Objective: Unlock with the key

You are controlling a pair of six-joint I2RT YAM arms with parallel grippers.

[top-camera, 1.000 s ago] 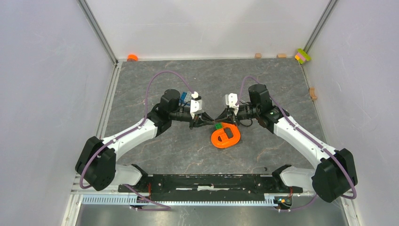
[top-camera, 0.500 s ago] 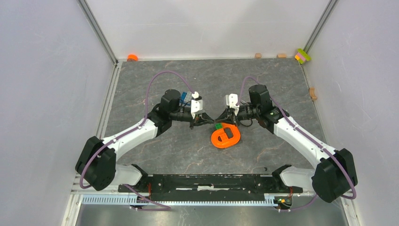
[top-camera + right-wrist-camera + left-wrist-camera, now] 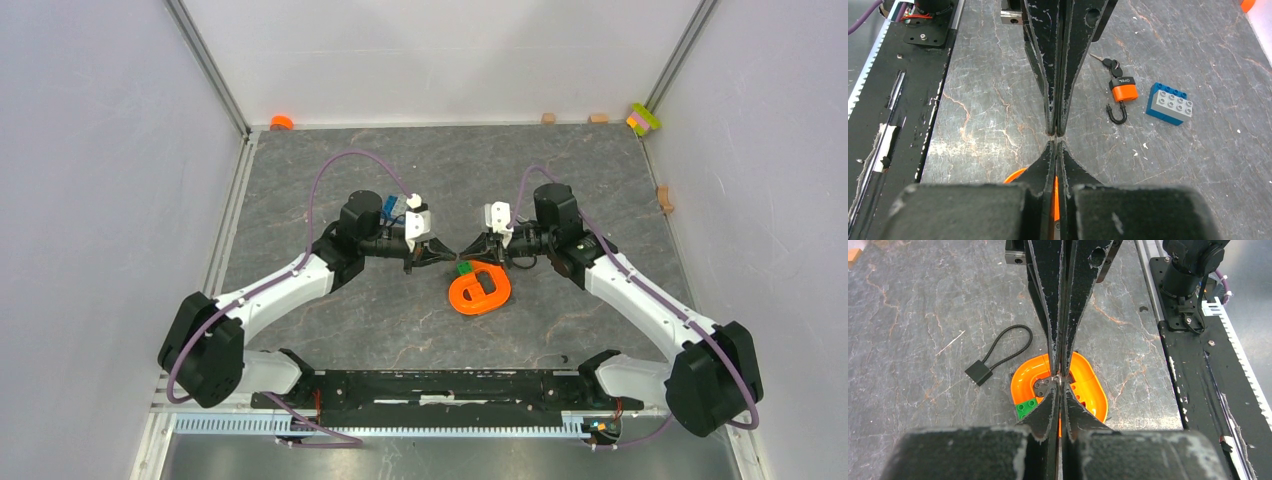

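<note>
Clenched shut, left claw [image 3: 446, 250] and right claw [image 3: 470, 247] meet tip to tip above an orange ring [image 3: 480, 292] on a grey stone-patterned table [image 3: 400, 320]. Farther back, the key [image 3: 1106, 62] lies against an orange padlock [image 3: 1123, 92], beside a blue-and-grey brick [image 3: 1168, 104]. White walls [image 3: 440, 50] enclose three sides.

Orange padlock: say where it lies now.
In the right wrist view, right of centre, the padlock lies just left of the blue and grey brick, a small key at its top.
</note>
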